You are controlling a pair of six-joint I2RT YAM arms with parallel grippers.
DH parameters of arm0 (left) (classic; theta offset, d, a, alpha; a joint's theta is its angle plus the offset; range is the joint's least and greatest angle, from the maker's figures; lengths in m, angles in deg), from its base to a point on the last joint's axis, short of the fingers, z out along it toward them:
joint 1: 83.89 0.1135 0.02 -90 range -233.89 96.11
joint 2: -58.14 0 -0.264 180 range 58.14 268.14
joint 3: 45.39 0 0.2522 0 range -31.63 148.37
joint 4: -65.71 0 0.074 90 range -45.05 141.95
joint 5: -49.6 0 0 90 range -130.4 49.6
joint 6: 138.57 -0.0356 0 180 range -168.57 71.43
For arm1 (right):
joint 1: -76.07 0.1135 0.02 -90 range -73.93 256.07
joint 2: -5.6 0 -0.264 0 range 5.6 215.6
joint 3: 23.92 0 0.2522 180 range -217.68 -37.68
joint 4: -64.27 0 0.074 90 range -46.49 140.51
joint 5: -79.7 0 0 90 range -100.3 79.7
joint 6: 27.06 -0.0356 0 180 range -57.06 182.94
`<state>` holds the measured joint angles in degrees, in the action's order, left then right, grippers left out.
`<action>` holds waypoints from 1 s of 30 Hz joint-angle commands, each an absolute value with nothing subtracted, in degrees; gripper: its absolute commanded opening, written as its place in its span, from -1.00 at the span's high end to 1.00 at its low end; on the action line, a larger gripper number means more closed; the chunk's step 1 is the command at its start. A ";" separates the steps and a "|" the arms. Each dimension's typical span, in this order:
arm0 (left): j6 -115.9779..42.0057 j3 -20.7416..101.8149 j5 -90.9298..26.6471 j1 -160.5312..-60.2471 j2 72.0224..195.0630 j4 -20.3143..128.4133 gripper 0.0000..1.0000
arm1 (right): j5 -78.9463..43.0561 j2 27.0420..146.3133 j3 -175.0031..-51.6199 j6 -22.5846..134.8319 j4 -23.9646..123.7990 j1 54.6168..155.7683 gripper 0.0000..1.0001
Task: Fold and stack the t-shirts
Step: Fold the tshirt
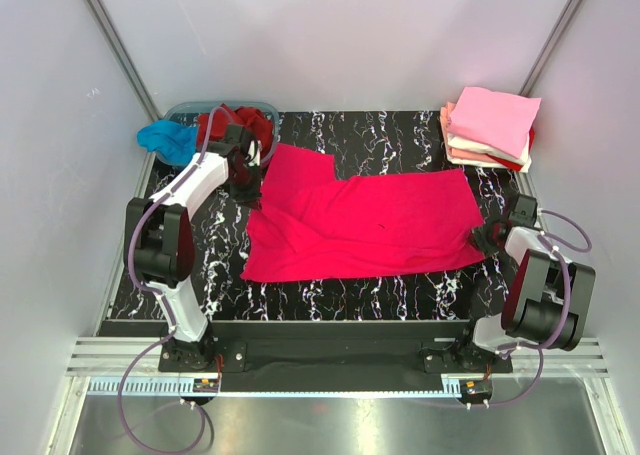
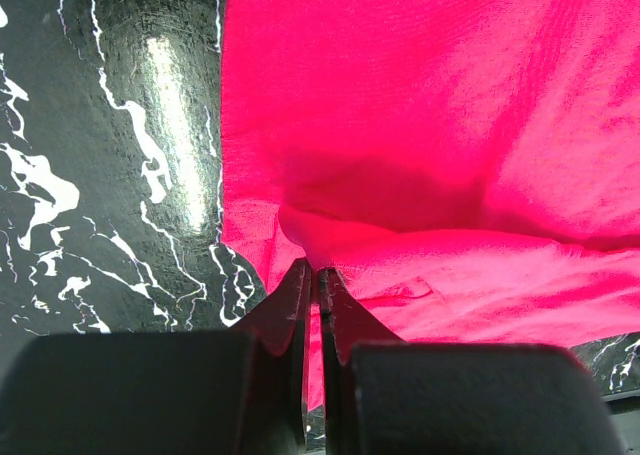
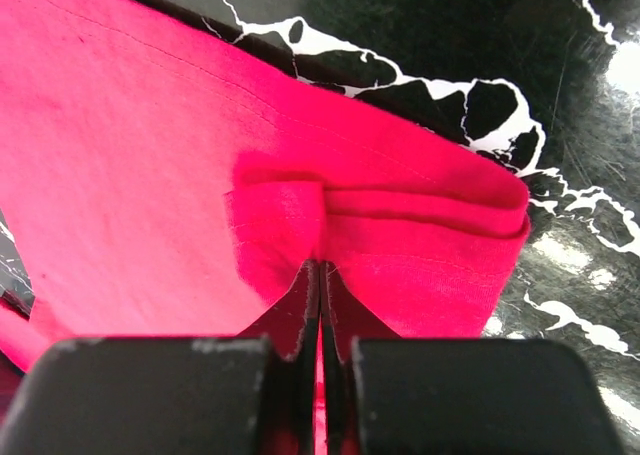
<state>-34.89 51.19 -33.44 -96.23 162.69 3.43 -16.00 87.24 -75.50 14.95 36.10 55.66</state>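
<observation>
Pinkish-red t-shirt (image 1: 365,225) lies spread across the middle of the table (image 1: 400,135). Left gripper (image 2: 312,273), jaws pressed together, pinches the shirt's edge at 9 o'clock; its arm reaches forward, elbow raised. Right gripper (image 3: 320,267), likewise clamped, grips a doubled-over corner at 3 o'clock, arm tucked low. Folded stack (image 1: 490,125) sits at 2 o'clock, tub (image 1: 197,105) at 11 o'clock.

The tub (image 1: 197,105) is mostly hidden behind crumpled t-shirts (image 1: 258,124) and the left arm (image 1: 200,181).
</observation>
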 commanded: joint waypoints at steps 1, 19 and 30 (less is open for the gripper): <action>-35.73 50.90 -32.93 -95.75 162.82 4.57 1.00 | -15.06 86.46 -78.98 16.53 34.97 55.68 1.00; -33.10 47.56 -31.35 -95.76 152.72 2.55 1.00 | -8.29 62.74 -82.59 23.04 8.43 55.68 1.00; -32.74 44.48 -31.35 -95.84 145.85 0.18 1.00 | -3.64 51.04 -83.65 15.05 -4.59 55.68 1.00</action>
<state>-33.10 44.66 -32.65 -96.21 147.28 0.33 -8.15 53.23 -81.95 18.80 0.78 55.66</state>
